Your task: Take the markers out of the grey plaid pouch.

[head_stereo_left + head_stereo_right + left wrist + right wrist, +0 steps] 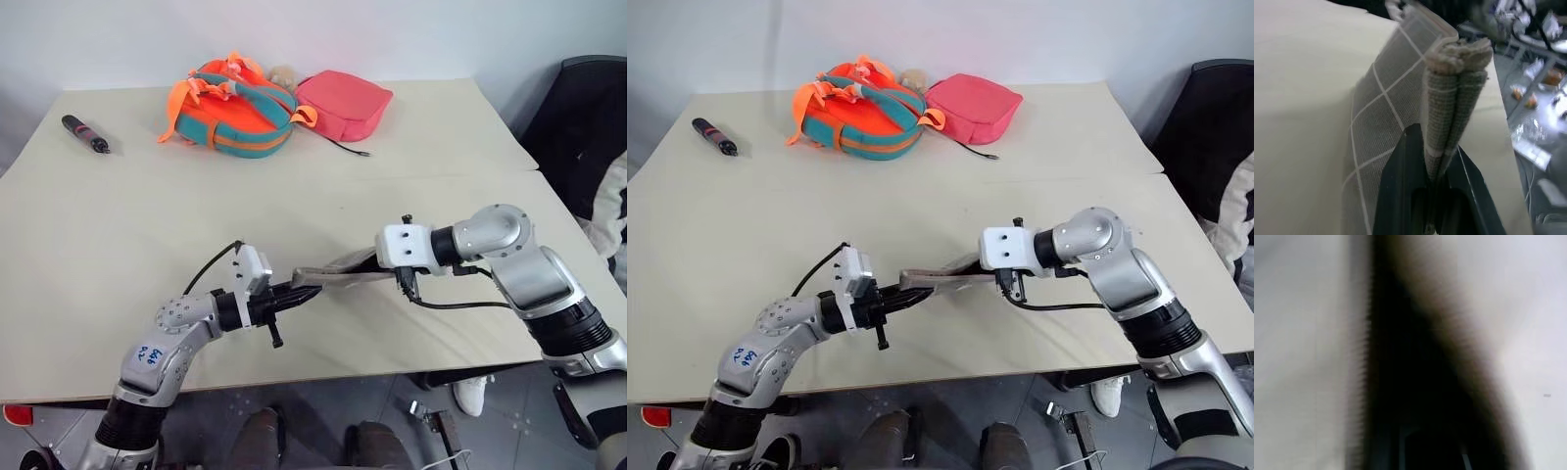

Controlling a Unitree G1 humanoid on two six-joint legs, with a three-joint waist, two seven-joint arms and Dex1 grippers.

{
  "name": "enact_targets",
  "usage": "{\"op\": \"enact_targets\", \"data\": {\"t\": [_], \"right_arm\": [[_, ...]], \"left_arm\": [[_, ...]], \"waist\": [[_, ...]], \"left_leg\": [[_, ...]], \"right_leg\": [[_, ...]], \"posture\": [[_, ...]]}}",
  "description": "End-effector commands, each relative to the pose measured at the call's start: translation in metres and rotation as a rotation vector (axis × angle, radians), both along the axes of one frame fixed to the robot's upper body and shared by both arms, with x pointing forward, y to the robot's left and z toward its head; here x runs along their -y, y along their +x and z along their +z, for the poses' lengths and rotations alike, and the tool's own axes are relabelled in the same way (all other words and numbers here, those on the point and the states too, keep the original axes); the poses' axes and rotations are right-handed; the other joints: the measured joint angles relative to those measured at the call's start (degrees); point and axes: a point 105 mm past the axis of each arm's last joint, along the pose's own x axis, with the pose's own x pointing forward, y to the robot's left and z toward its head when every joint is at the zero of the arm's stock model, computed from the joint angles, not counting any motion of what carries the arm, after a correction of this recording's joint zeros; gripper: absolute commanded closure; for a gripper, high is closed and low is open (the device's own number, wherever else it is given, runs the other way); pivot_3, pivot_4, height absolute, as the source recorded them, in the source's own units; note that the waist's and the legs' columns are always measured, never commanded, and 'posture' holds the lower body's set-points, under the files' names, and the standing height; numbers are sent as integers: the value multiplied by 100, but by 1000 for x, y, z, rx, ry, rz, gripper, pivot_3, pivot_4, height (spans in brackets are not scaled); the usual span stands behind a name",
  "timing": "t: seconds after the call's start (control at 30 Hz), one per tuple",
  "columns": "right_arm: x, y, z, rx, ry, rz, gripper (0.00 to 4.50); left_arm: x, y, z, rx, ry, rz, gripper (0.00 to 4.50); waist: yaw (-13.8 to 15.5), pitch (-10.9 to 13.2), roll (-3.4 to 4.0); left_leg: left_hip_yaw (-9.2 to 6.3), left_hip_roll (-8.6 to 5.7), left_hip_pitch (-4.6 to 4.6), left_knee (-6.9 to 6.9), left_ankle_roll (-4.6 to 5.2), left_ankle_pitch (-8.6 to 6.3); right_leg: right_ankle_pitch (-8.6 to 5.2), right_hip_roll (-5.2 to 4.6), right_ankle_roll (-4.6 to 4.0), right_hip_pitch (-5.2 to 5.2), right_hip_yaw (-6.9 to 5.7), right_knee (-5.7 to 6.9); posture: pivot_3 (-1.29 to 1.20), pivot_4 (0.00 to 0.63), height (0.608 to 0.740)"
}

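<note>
1. Your left gripper (1437,161) was clamped tight on one end of the grey plaid pouch (338,274), which hung above the table (294,215) near its front edge.
2. Your right gripper (377,262) met the pouch's other end; I couldn't tell whether it gripped.
3. You had the pouch stretched between both arms.

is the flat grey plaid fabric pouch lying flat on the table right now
No, the flat grey plaid fabric pouch is pinched at one end by the left tool and held above the beige table.
</note>
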Motion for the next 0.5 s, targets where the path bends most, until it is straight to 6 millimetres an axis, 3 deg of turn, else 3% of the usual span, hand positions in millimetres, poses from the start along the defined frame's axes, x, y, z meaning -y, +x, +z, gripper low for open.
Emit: {"op": "enact_targets", "data": {"t": [0.03,0.2,0.37,0.5], "right_arm": [[2,3,5,29,-23,0,3227],[-3,6,8,81,-27,24,1612],[-4,5,5,67,-25,30,1612],[-6,7,6,77,-15,30,2570]], "left_arm": [[1,-3,21,45,-64,-11,4500],[0,-2,20,57,-62,2,4500],[2,-3,19,58,-69,-1,4500],[2,-3,20,34,-96,0,4500]], "waist": [[-1,0,0],[-3,0,0],[-3,0,0],[-3,0,0]], "left_leg": [[0,1,0,0,0,0],[1,1,1,1,-1,0],[1,0,0,1,-1,0],[2,0,0,1,-1,0]], "right_leg": [[0,2,0,0,-1,0],[0,3,0,1,-1,-1],[0,3,0,1,-1,-2],[0,3,0,2,-1,-2]], "posture": [[0,150,740],[0,150,740],[0,150,740],[0,150,740]]}}
